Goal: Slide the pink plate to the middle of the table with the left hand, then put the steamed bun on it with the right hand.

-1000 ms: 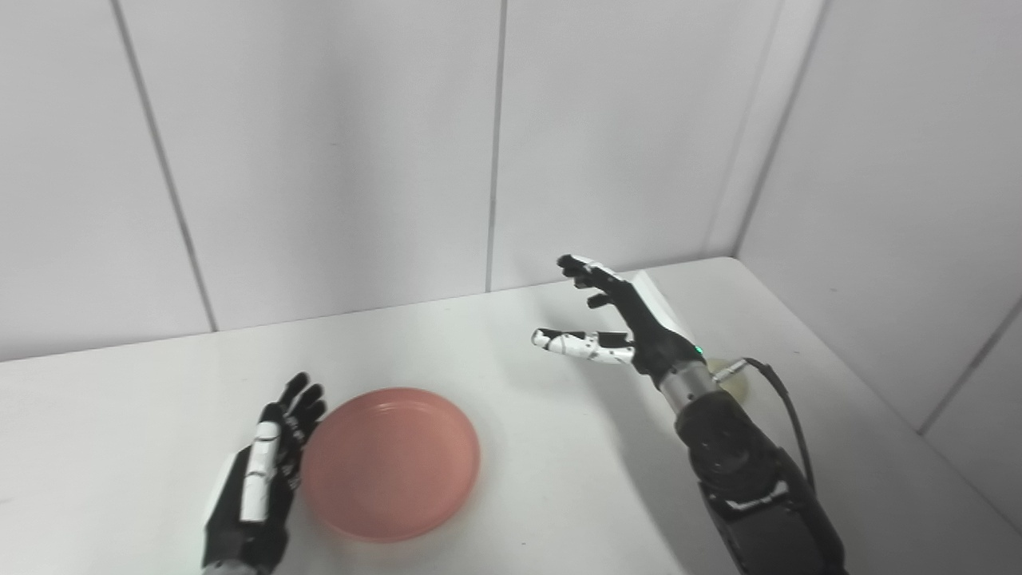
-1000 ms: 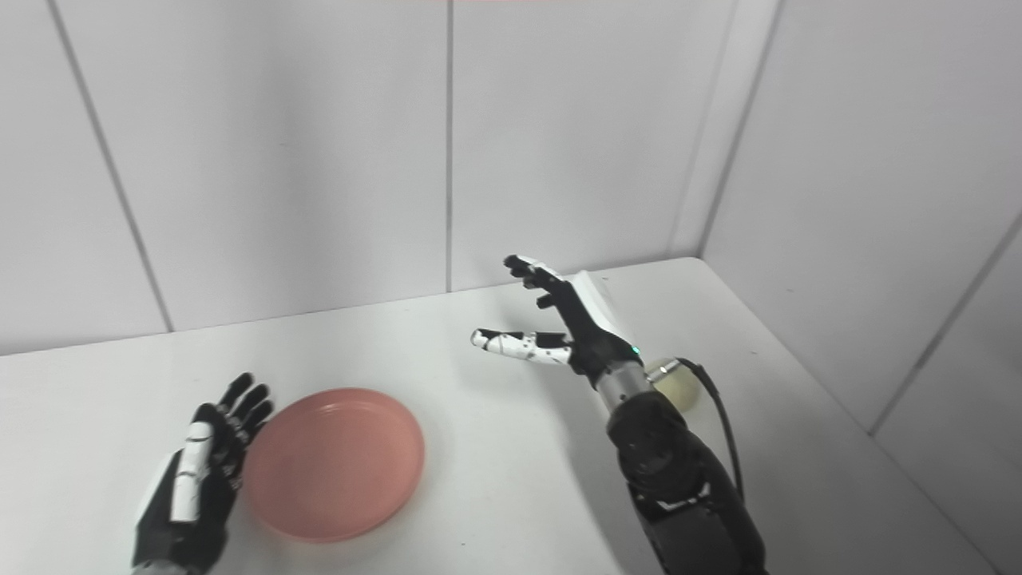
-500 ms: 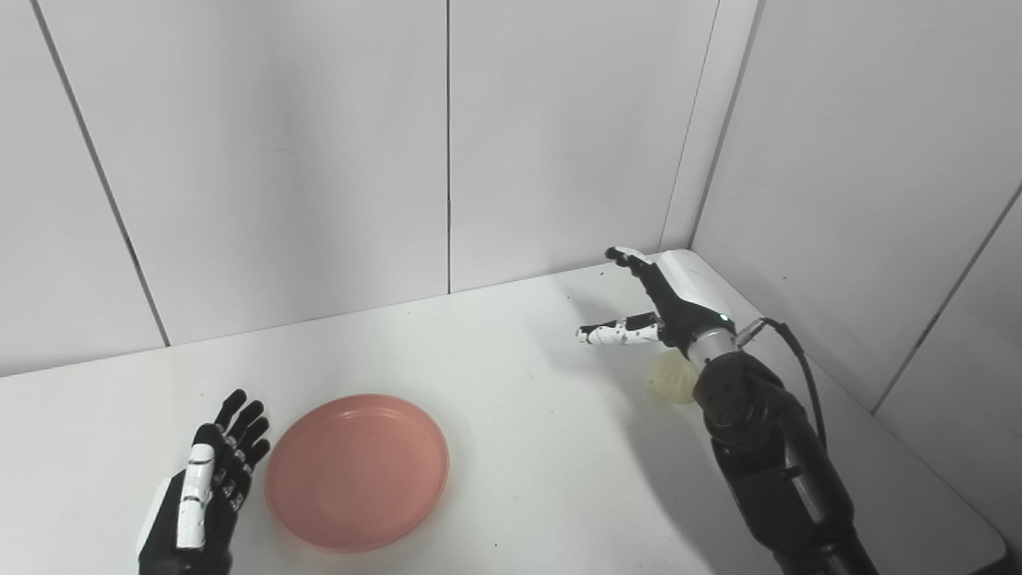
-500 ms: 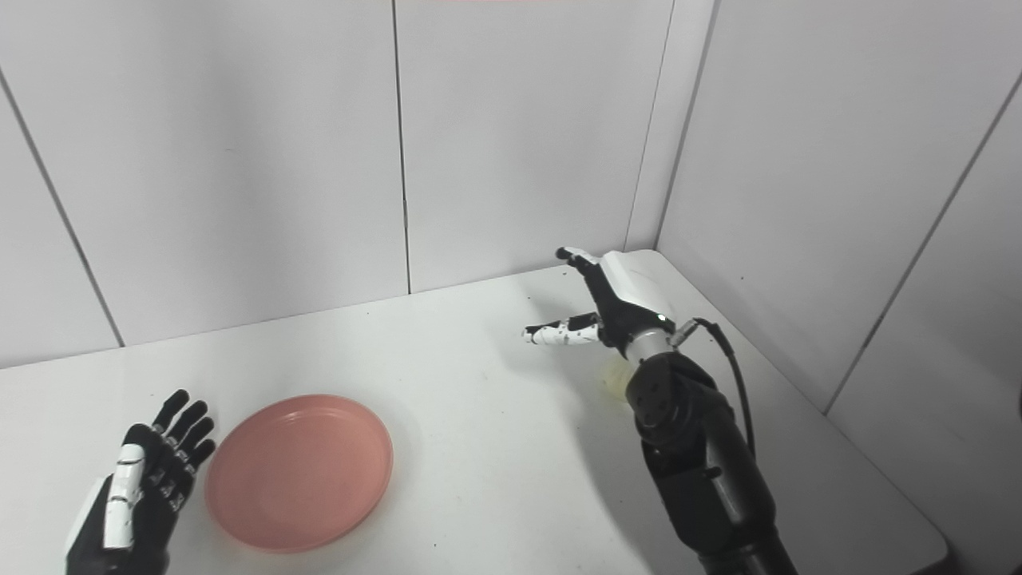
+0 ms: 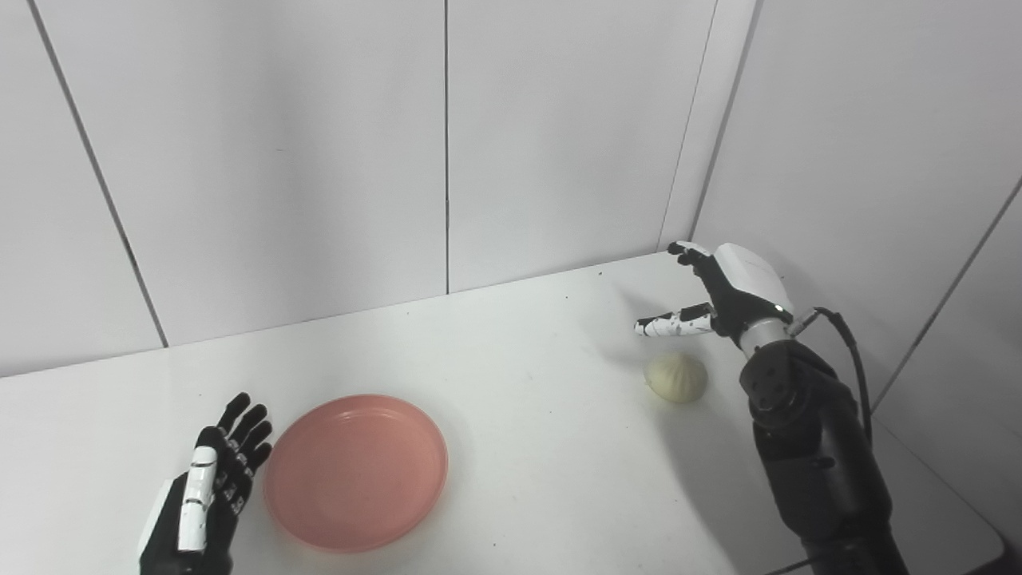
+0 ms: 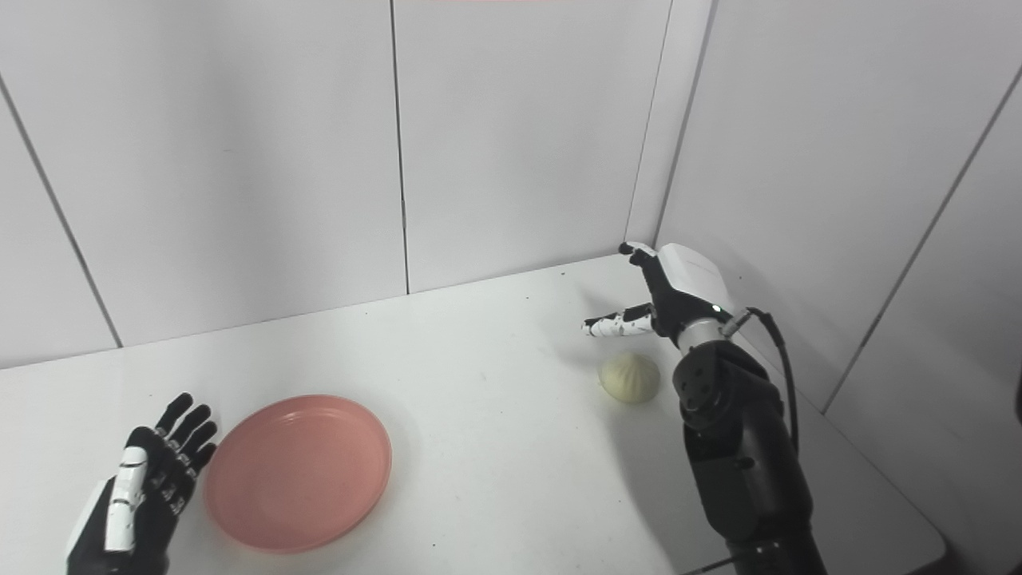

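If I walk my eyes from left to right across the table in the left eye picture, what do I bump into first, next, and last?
Left hand → pink plate → steamed bun → right hand.

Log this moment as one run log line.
left hand open beside pink plate | right hand open above steamed bun | bun on table

White table (image 5: pixel 511 375) set into corner; pale grey panelled walls (image 5: pixel 279 160) with thin vertical seams behind and right; soft even light.
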